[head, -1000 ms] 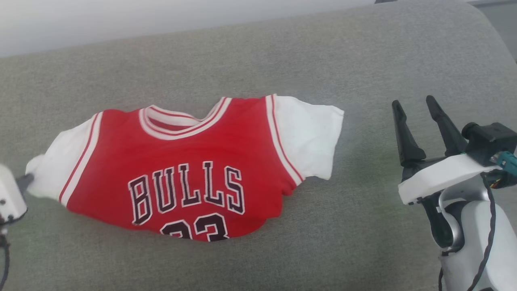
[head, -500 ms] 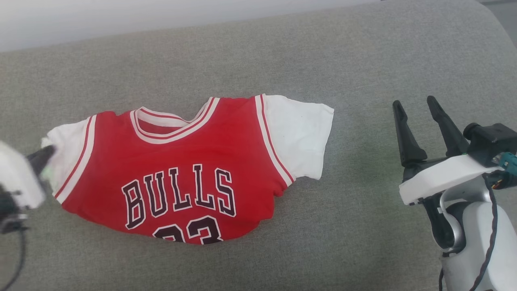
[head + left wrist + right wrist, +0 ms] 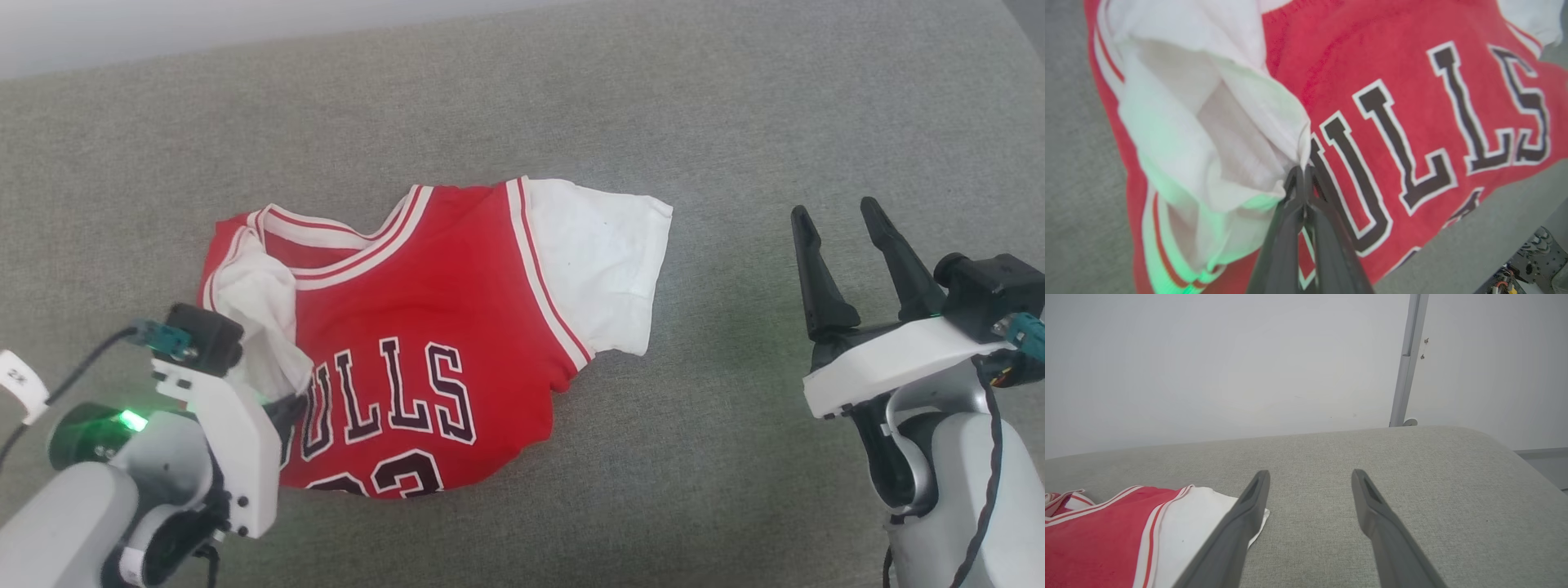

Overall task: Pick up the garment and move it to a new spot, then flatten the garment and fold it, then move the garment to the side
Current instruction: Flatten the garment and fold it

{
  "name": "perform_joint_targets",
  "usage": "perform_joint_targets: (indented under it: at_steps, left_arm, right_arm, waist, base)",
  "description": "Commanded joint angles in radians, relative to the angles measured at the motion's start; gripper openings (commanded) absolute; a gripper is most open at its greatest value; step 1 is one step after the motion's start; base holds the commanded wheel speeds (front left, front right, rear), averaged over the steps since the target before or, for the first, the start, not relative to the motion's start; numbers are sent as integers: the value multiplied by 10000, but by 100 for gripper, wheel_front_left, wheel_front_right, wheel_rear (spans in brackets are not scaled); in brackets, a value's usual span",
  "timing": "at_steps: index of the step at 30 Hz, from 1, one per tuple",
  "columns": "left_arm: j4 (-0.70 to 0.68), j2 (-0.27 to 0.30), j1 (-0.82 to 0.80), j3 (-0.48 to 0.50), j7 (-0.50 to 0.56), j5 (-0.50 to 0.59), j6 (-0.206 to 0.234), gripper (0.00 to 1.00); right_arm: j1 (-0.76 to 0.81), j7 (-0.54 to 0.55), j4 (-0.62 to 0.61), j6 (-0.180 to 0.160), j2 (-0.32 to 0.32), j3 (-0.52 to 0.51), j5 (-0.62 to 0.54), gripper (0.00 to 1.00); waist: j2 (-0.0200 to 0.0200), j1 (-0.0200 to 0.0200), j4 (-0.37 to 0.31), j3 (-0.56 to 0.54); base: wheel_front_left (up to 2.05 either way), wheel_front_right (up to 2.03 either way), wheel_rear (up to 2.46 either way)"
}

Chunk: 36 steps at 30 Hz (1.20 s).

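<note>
The garment [image 3: 441, 278], a red jersey with white sleeves and dark "BULLS" lettering, lies front-up on the grey cushion. Its left white sleeve [image 3: 257, 318] is folded over onto the red chest, covering the "B". My left gripper [image 3: 290, 406] is shut on that sleeve's edge; in the left wrist view the closed fingertips [image 3: 1300, 175] pinch the white cloth [image 3: 1216, 134] over the lettering. The other sleeve [image 3: 600, 261] lies flat. My right gripper [image 3: 834, 214] hovers open to the right of the garment [image 3: 1106, 535], its fingers [image 3: 1249, 506] apart with nothing between them.
The grey fabric cushion [image 3: 735, 457] spreads all around the garment, with its rounded edge at the far right [image 3: 1515, 465]. A white wall [image 3: 1229, 367] with a grey vertical pole [image 3: 1406, 363] stands behind.
My left gripper has carried the left sleeve rightward and inward, folding it over the chest. The right arm has stayed put. The camera has shifted slightly.
</note>
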Motion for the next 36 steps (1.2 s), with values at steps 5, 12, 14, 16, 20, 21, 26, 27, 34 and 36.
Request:
perform_joint_targets:
  at_steps: [5,12,14,16,20,21,26,27,34,36]
  left_arm:
    - [313,-188,126,-93,-123,-73,-119,100]
    - [-439,317,-18,319,0,-250,-21,100]
    - [-746,500,-40,508,122,-293,114,100]
    - [-1016,705,-146,726,262,-405,282,100]
    - [-1236,1002,-435,1086,592,-624,497,100]
    - [-1192,1051,-514,1160,693,-693,544,100]
    - [-684,1150,-944,1285,1247,-938,672,100]
    - [-531,1136,-1039,1275,1362,-1001,673,100]
    - [741,1108,-1419,1107,1749,-1018,655,100]
    - [919,1116,-1437,1101,1769,-1015,663,100]
  right_arm:
    - [-81,-11,32,1,6,-28,-13,100]
    - [55,-10,-4,1,35,-119,-88,100]
    - [92,-7,-25,1,65,-133,-87,100]
    - [87,-13,-31,1,91,-133,-78,100]
    - [-20,-55,5,1,121,-75,-48,100]
    - [-68,-64,19,1,130,-48,-39,100]
    - [-240,-121,115,1,154,112,-2,100]
    - [-292,-136,130,1,155,123,7,100]
    - [-394,-230,235,1,156,182,33,100]
    - [-399,-243,245,1,157,181,37,100]
  waist:
    - [0,0,65,-6]
    - [0,0,211,-113]
    - [0,0,235,-123]
    - [0,0,250,-113]
    - [0,0,222,-80]
    - [0,0,202,-60]
    - [0,0,33,65]
    - [0,0,-3,97]
    - [0,0,-315,279]
    - [0,0,-356,300]
  base:
    - [0,0,0]
    - [0,0,0]
    - [0,0,0]
    - [0,0,0]
    - [0,0,0]
    - [0,0,0]
    - [0,0,0]
    - [0,0,0]
    - [0,0,0]
    - [0,0,0]
